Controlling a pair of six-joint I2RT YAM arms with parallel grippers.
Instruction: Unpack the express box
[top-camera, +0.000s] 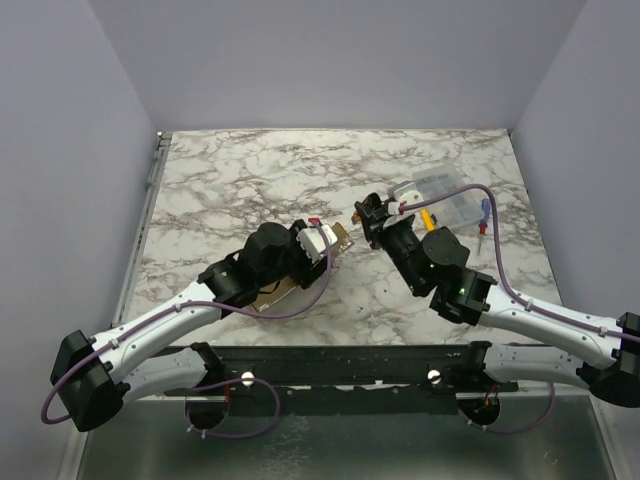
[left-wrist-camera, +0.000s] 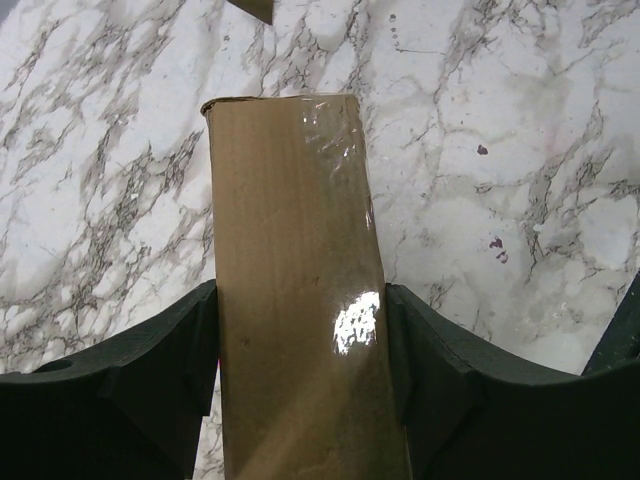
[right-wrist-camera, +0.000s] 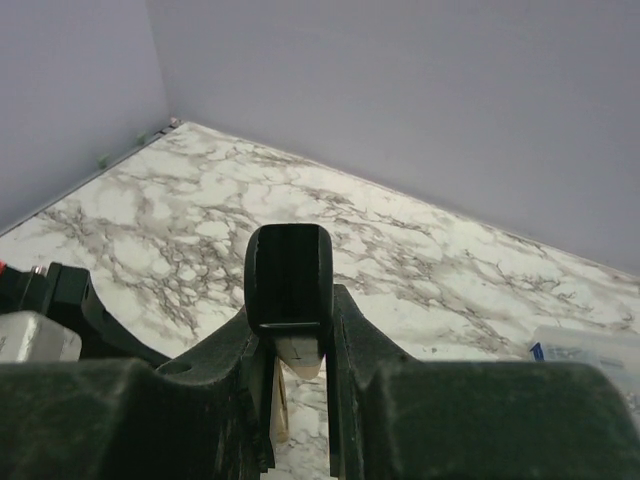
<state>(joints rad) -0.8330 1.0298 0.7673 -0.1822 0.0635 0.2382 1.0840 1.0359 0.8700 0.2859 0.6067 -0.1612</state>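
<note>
1. The marble bench (top-camera: 250, 170) is under everything.
2. The express box (top-camera: 278, 296) sits left of the bench's centre, mostly hidden under the left arm's wrist. In the left wrist view, one taped brown panel of it (left-wrist-camera: 295, 280) runs straight up between the fingers.
3. The left gripper (top-camera: 325, 240) is clamped on that panel, and both fingers (left-wrist-camera: 190, 340) press its long edges.
4. The right gripper (top-camera: 368, 212) is just beside the box's far-right end, its jaws drawn together on a black-ended tool.
5. A clear plastic case (top-camera: 445, 195) lies well right of the box.
</note>
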